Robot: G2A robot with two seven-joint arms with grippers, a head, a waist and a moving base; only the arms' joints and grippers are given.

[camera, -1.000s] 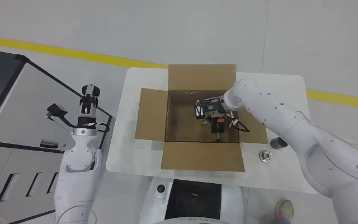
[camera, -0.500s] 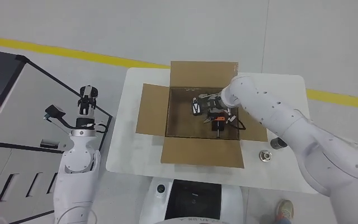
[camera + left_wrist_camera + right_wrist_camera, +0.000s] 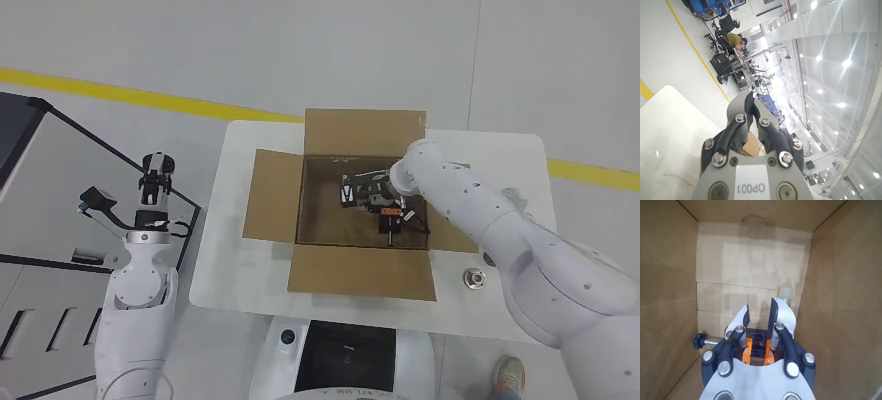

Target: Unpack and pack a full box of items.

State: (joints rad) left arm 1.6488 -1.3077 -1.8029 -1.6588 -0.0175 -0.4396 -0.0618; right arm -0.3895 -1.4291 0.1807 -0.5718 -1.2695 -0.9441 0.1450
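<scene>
The right gripper (image 3: 759, 311) hangs inside the cardboard box (image 3: 668, 275). Its fingers (image 3: 780, 313) are spread apart and nothing sits between the pads. At the root of the fingers, under the gap, lies a black and orange clamp (image 3: 757, 341). The clamp's threaded screw, tipped with a black knob (image 3: 699, 342), sticks out sideways past one finger toward a side wall of the box. Just behind the other finger a pale round cap (image 3: 785, 293) shows, close to the opposite side wall; what it sits on is hidden. Beyond the fingertips there is bare cardboard floor with flap seams across it, and then the far wall. A half-round shape sits where that floor meets the wall.

In the top view the box stands open on the white table (image 3: 250, 280) with its flaps folded outward. The right fingers point mostly down into the box, and the clamp is on their wrist side. A small metal cylinder (image 3: 472, 278) stands on the table outside the box, well apart from those fingers and beside the right arm.

The left gripper (image 3: 750, 98) has its fingers pressed together at the tips and grips nothing. It is held off the table's edge, pointing away from the robot's body. A rounded table corner lies below its fingers, and a sliver of cardboard shows past their base. This gripper is well apart from the box.
</scene>
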